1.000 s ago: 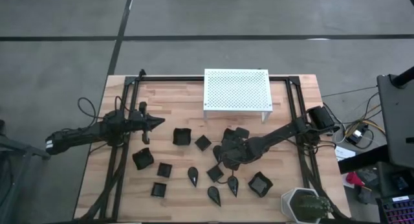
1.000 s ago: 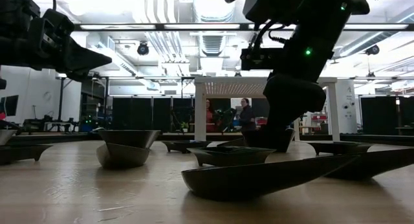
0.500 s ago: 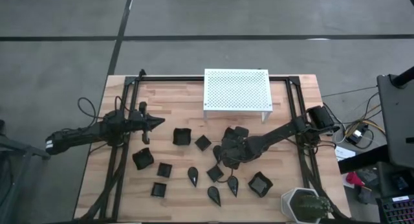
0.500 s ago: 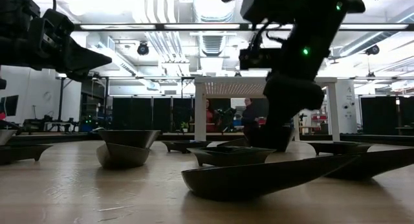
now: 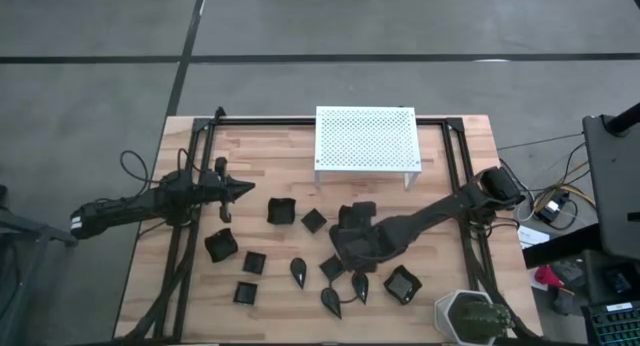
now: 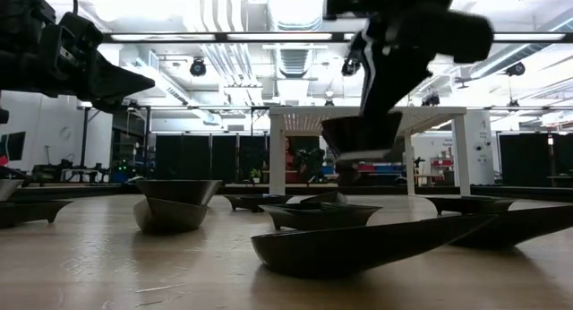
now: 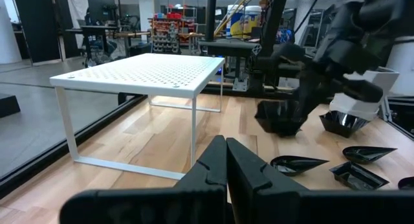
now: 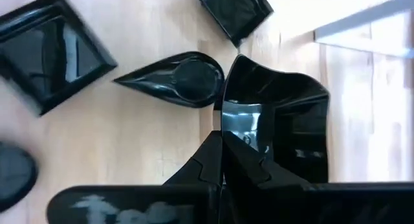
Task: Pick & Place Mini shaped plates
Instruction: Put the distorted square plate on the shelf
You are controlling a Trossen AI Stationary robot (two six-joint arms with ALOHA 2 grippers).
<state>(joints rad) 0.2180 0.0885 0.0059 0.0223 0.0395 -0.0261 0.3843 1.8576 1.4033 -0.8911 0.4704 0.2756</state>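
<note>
My right gripper (image 5: 346, 248) hangs over the middle of the table, shut on a small black square plate (image 8: 284, 120). In the low view that plate (image 6: 363, 135) floats above the tabletop. Several more mini plates lie on the wood, among them a square one (image 5: 281, 211) and a teardrop one (image 5: 299, 271). A teardrop plate (image 8: 178, 78) lies right below the held plate. My left gripper (image 5: 240, 189) waits shut at the table's left side, level and touching nothing. My right gripper pinches the square plate by one raised side wall (image 8: 224, 123) between its two fingers. The fingers slant down from the table's right side. The plate is lifted clear of the table and hangs beside the fingertips, its hollow facing the wrist camera.
A white perforated stand (image 5: 365, 146) sits at the far middle of the table. A white pot with a green plant (image 5: 468, 316) occupies the near right corner. Black frame rails (image 5: 190, 216) run along both sides. Bare wood lies on the near left.
My right gripper has risen from the table and rolled at the wrist. The square plate has come up with it, from the tabletop to well clear of the other plates. My left arm has kept still.
</note>
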